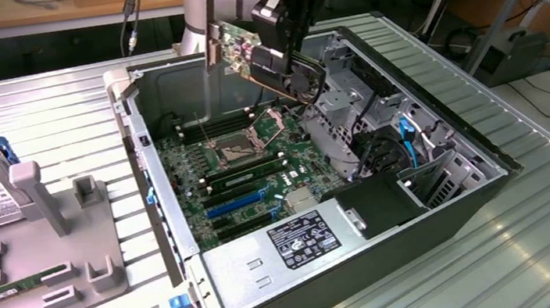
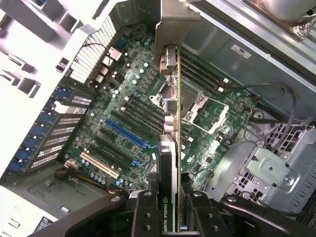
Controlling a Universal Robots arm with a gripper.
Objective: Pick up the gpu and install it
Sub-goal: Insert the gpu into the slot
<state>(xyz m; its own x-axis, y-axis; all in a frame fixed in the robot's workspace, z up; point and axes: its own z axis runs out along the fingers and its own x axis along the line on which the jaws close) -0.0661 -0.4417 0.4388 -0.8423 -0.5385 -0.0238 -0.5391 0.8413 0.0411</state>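
Above the far end of the open computer case [image 1: 150,161], the gripper [image 1: 278,47] is clamping the gpu [image 1: 236,48] by its upper edge. The card is hanging on edge in the air, well clear of the motherboard [image 1: 246,173]. In the wrist view the gpu [image 2: 169,163] is showing edge-on between the fingers [image 2: 146,210], with its silver bracket [image 2: 174,24] at the end away from the camera. It is hovering roughly over the CPU socket [image 2: 202,106], not over the expansion slots.

Doing this step well seems to be a matter of alignment. The card's lower edge should be running parallel to the blue slot [image 2: 126,134], which lies toward the near end of the board, at the exterior view's left. The bracket should be facing the case's rear openings. The card should be held level, since a tilt would be risking a jam or a scrape against the memory slots [image 2: 140,111] and the loose cables [image 2: 276,98].
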